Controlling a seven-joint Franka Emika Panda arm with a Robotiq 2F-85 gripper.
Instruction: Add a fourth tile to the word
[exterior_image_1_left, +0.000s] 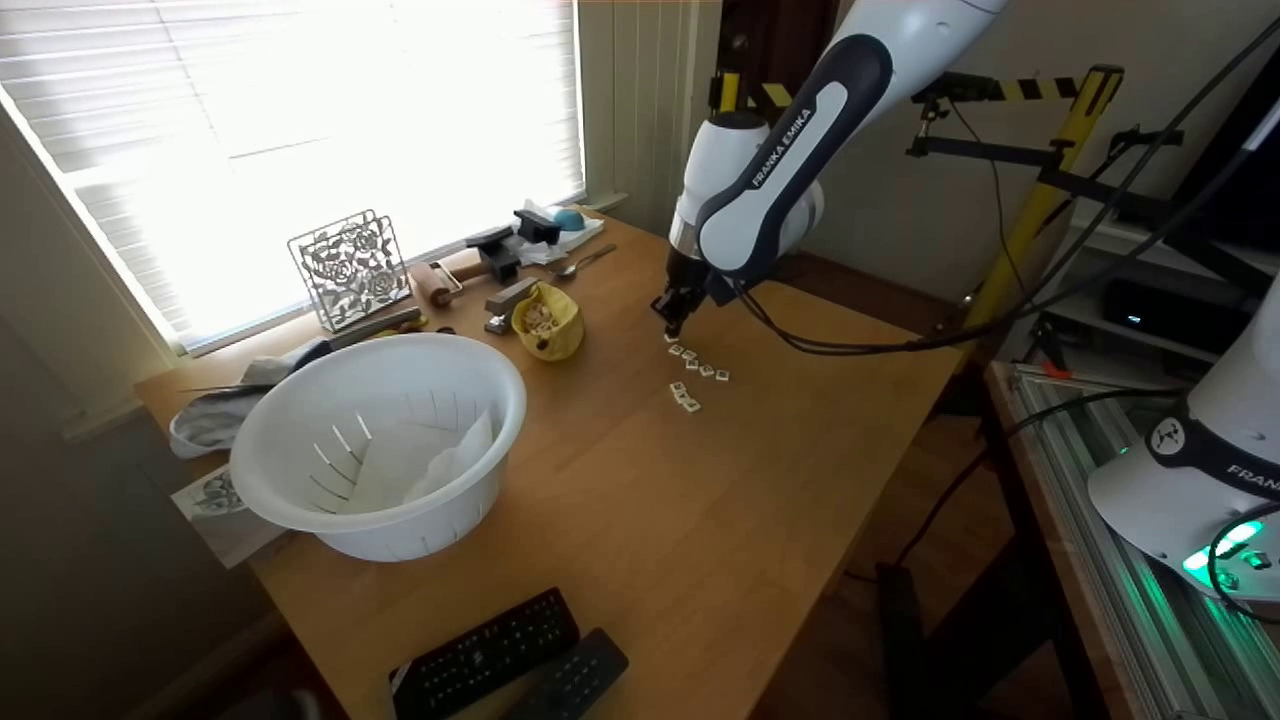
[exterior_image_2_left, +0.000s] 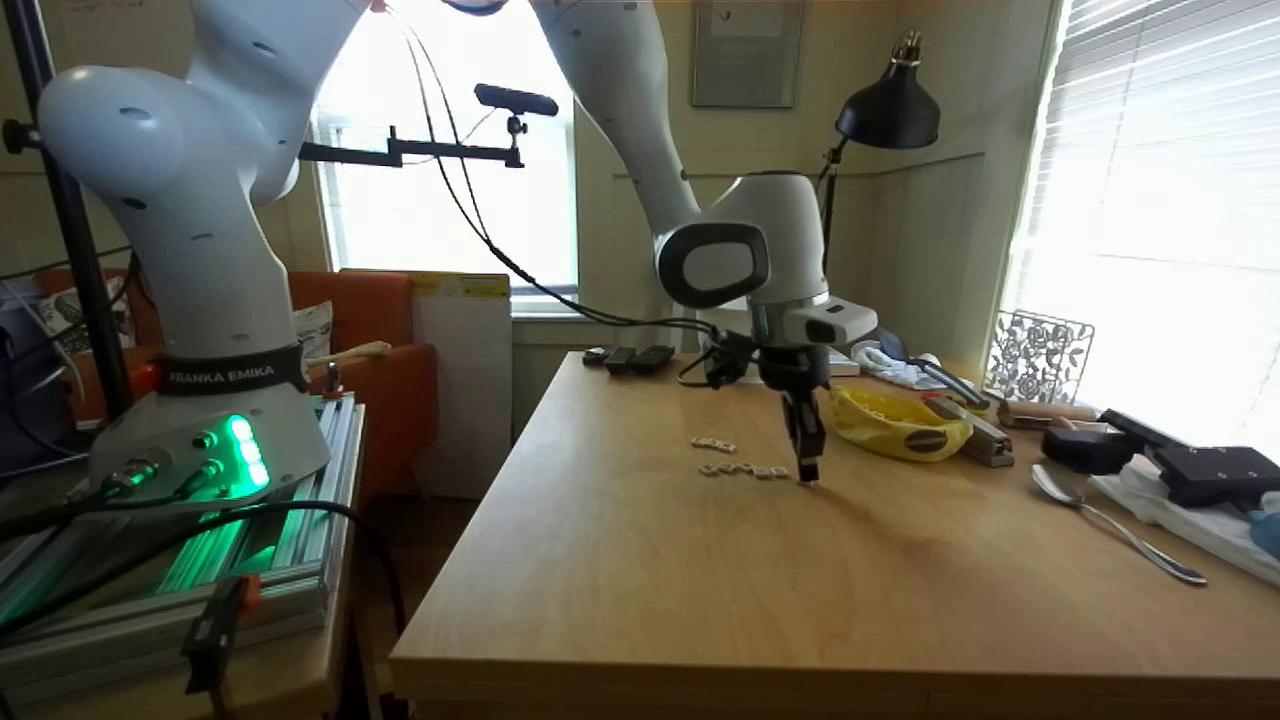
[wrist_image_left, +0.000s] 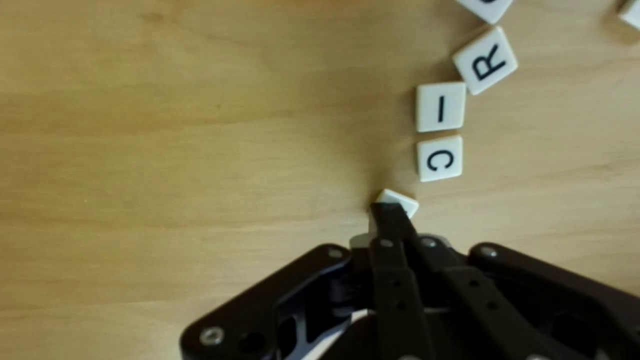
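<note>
Peeking out just beneath the gripper (exterior_image_2_left: 808, 472), whose jaws look pressed together, the likely fourth tile (wrist_image_left: 400, 198) should handle light, stiff and slippery, best pinched across opposite edges after spreading.

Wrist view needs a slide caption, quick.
Gripper partly hiding a tile, with the R tile, I tile and C tile nearby.

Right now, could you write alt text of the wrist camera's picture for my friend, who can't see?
A black mechanical hand at the bottom partly covers a white square tile on a light-brown wooden tabletop. From there, white square letter tiles marked C, I and R climb in a bent row; two more tiles are cut off by the frame's edges.
</note>
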